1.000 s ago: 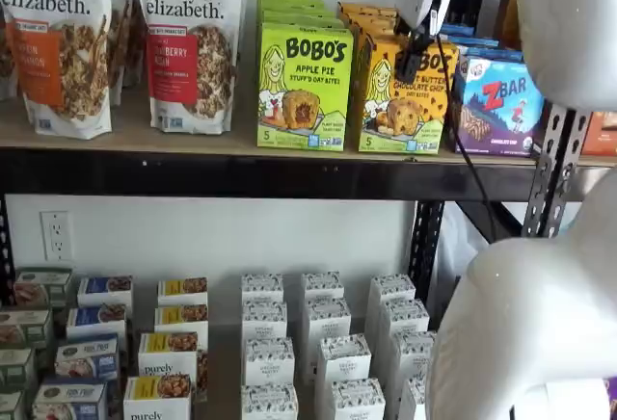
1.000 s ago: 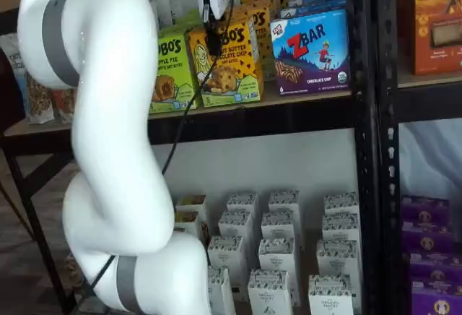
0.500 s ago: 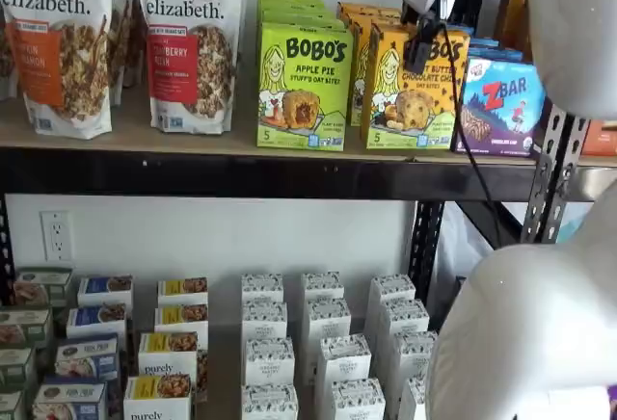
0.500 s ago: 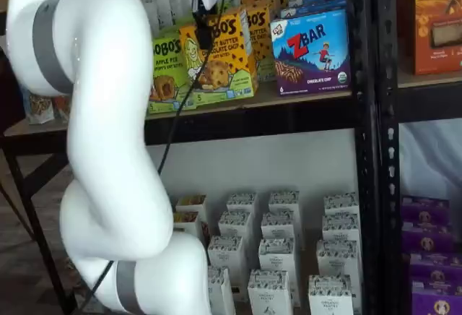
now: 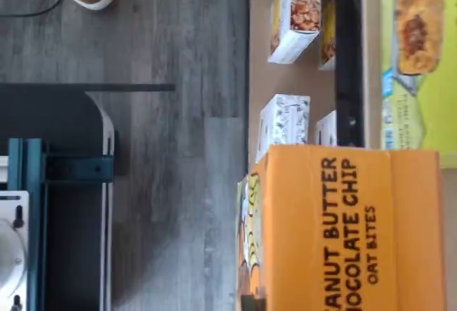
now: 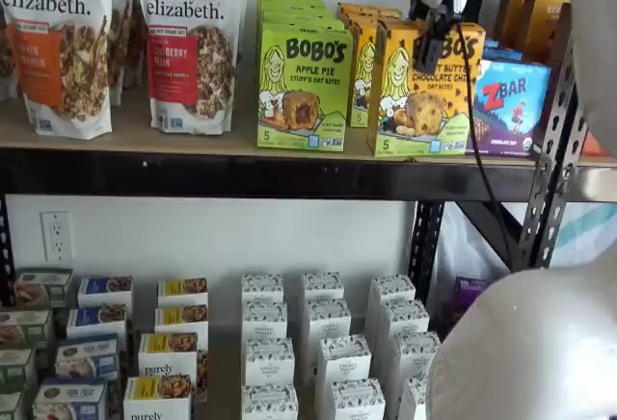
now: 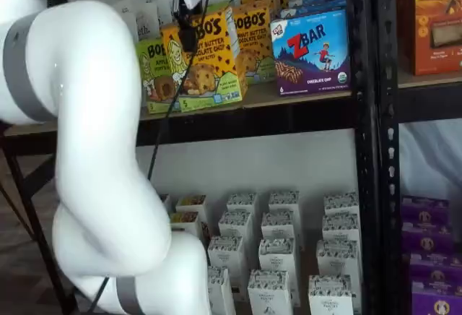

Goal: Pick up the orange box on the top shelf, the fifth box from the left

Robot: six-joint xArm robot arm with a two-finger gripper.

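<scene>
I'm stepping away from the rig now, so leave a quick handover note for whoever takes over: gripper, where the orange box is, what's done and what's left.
Gripper: black fingers closed on the top of the orange box, also seen in a shelf view.
Box: pulled forward of the row of Bobo's boxes behind it, over the front edge of the top shelf; whether it rests on the board cannot be told.
Done: box grasped and drawn out.
Left: bring it fully clear of the shelf.
Neighbours: Apple Pie box, ZBar box.

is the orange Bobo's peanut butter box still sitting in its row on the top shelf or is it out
Out. The yellow-orange Bobo's carton hangs at the light-tan shelf board's front edge, ahead of its row, held from above by the gripper, its jaws closed on it.
</scene>
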